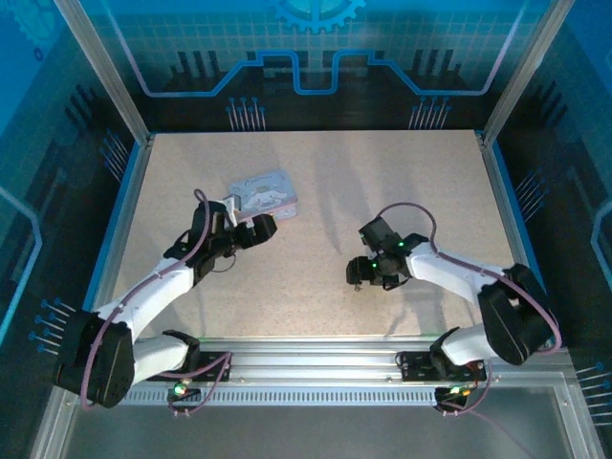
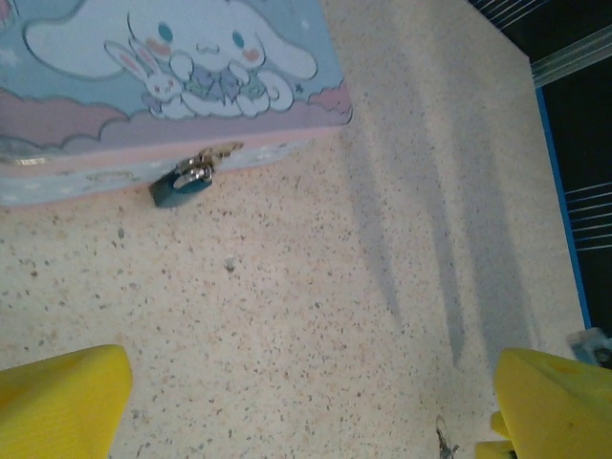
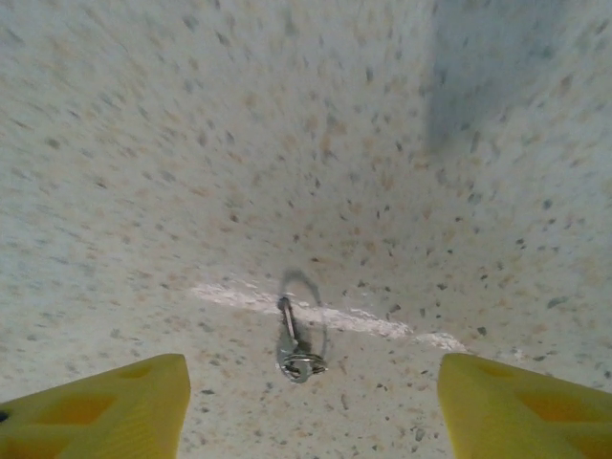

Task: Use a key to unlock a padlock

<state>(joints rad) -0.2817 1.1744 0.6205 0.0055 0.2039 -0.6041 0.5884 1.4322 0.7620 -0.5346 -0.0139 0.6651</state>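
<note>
Lying on the tabletop (image 3: 287,143), the key (image 3: 292,339) sits between the spread right fingers (image 3: 96,411); the left fingers (image 2: 57,397) gape before the padlock (image 2: 182,186).

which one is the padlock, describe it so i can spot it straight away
Find the pastel blue-and-pink cartoon tin on the left half of the speckled table. At the silver clasp on its pink side sits the padlock. It is tiny, dark and bluish, unlike the pale tin.
</note>
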